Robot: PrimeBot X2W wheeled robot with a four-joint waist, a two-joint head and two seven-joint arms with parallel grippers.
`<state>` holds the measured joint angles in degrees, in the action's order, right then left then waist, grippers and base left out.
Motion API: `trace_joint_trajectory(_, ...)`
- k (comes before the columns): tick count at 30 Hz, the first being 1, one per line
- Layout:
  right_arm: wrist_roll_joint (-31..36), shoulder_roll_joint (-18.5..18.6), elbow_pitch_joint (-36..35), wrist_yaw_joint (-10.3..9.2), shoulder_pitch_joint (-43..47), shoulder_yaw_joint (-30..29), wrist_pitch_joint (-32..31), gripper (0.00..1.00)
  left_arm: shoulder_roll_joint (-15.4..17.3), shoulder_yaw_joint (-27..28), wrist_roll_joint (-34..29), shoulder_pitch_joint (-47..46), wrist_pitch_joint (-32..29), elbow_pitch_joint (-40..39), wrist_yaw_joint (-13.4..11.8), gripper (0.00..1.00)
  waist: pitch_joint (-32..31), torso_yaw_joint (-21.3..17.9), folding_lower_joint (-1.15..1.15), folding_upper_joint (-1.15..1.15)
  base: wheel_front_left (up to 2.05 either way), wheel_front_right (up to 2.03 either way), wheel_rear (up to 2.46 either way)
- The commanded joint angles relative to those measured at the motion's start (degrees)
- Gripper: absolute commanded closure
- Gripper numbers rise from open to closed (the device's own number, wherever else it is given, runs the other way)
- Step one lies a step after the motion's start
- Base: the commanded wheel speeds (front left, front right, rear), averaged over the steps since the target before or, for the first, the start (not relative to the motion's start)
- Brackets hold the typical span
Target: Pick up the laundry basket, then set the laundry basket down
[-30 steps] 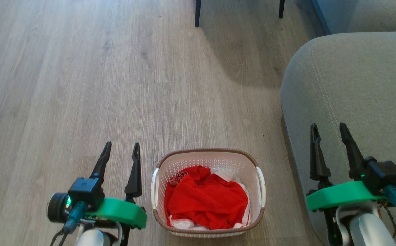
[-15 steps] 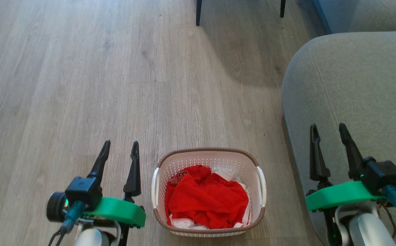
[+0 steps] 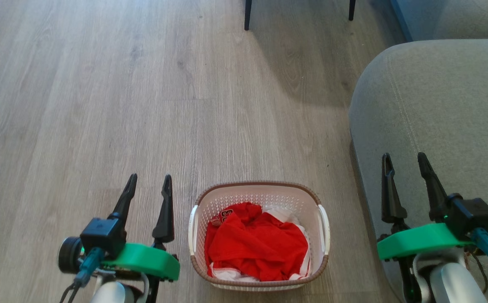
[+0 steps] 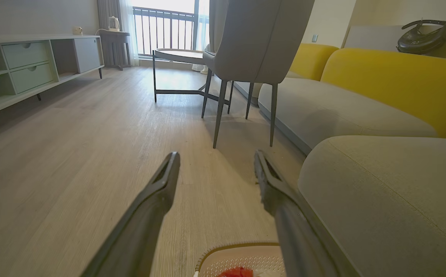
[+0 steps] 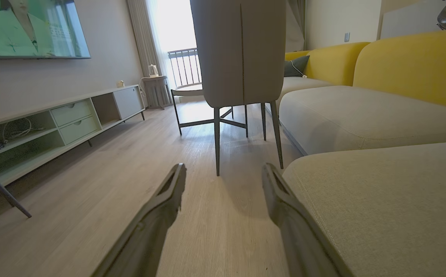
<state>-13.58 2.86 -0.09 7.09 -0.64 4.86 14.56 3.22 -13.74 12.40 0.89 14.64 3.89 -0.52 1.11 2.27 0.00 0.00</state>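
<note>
Laundry basket [image 3: 260,195] holding red clothes [image 3: 256,248] sits on the wooden floor [image 3: 100,105] at six o'clock before us. Our left hand [image 3: 150,176] at its nine o'clock and right hand [image 3: 404,155] at three hang parted, grasping nothing.

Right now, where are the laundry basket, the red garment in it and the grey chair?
laundry basket [image 3: 258,183]: head view, on its brown far rim.
red garment [image 3: 256,248]: head view, on the middle of the cloth.
grey chair [image 5: 242,50]: right wrist view, on its backrest.
</note>
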Motion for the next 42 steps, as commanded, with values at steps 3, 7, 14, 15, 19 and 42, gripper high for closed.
trace_joint_trajectory(3,0.3,0.0,-1.7,0.4,-1.9,0.9,0.4,0.0,-0.3,2.1,0.7,-2.3,0.4,-1.8,-0.1,0.0,0.0,0.1,0.0,0.0,0.0,0.0,0.0)
trace_joint_trajectory(7,-0.1,0.0,1.7,0.0,0.3,0.3,-0.1,1.0,0.0,-0.4,1.1,0.5,0.0,1.6,0.0,1.0,0.1,0.2,0.0,0.0,0.0,0.0,0.0)
trace_joint_trajectory(14,-3.8,0.2,3.7,0.02,0.9,0.3,-0.7,1.0,0.2,0.1,4.8,1.3,-0.7,3.3,0.2,1.0,0.0,0.1,0.0,0.0,0.0,0.0,0.0)
trace_joint_trajectory(15,-4.5,0.2,3.8,0.02,0.8,0.2,-0.9,1.0,0.3,0.2,5.4,1.2,-0.8,3.3,0.3,1.0,0.0,0.1,0.0,0.0,0.0,0.0,0.0)
trace_joint_trajectory(19,-7.2,0.4,4.2,0.03,0.6,0.1,-1.4,1.0,0.5,0.7,8.2,0.9,-1.3,3.6,0.6,1.0,0.0,0.0,0.0,0.0,0.0,0.0,0.0)
trace_joint_trajectory(42,-22.4,1.1,6.2,0.11,-0.6,-1.2,-4.5,1.0,1.1,3.4,23.5,-0.8,-4.4,5.2,2.1,1.0,-0.2,-0.5,0.0,0.0,0.0,0.0,0.0)
